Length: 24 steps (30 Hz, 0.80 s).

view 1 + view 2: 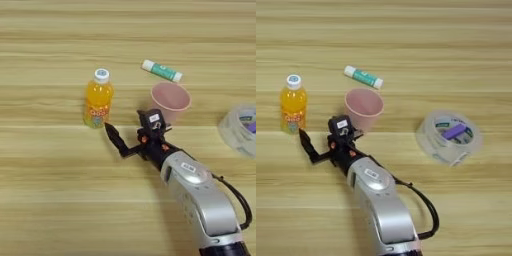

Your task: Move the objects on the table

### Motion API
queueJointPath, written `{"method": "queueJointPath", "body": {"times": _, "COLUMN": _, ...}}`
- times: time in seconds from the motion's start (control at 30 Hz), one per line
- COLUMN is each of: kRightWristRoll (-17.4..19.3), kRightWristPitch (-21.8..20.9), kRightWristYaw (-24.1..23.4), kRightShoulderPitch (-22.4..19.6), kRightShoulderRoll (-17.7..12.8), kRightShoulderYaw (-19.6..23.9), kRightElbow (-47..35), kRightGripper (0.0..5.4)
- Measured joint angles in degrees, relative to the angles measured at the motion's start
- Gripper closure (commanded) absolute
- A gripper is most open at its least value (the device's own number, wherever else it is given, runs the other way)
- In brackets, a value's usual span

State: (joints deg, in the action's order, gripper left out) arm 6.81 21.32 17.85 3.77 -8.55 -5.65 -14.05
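Left eye view — tape roll [241, 127] cut by right edge.

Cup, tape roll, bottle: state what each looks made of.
Pink cup: likely paper, matte, thin rim. Tape roll: clear glossy plastic film, table grain showing through, around a purple object. Juice bottle: see-through plastic, probably, orange liquid visible inside, white cap opaque plastic.

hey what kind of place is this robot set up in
Probably a tabletop test bench for a robot, not a lived-in room: only a wooden table fills the view, with a few loose items, a juice bottle, pink cup and tape roll.
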Motion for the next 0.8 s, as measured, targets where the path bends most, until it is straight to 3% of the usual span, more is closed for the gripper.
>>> {"method": "queueJointPath", "body": {"times": 0.43, "kRightWristRoll": -1.21, "kRightWristPitch": -2.97, "kRightWristYaw": -2.02, "kRightShoulderPitch": -1.01, "kRightShoulderRoll": 0.12, "kRightShoulderYaw": 1.4, "kRightElbow": 3.25, "kRightGripper": 0.05}}
{"method": "queueJointPath", "body": {"times": 0.8, "kRightWristRoll": -1.21, "kRightWristPitch": -3.03, "kRightWristYaw": -3.02, "kRightShoulderPitch": -1.12, "kRightShoulderRoll": 0.14, "kRightShoulderYaw": 2.74, "kRightElbow": 3.86, "kRightGripper": 0.05}}
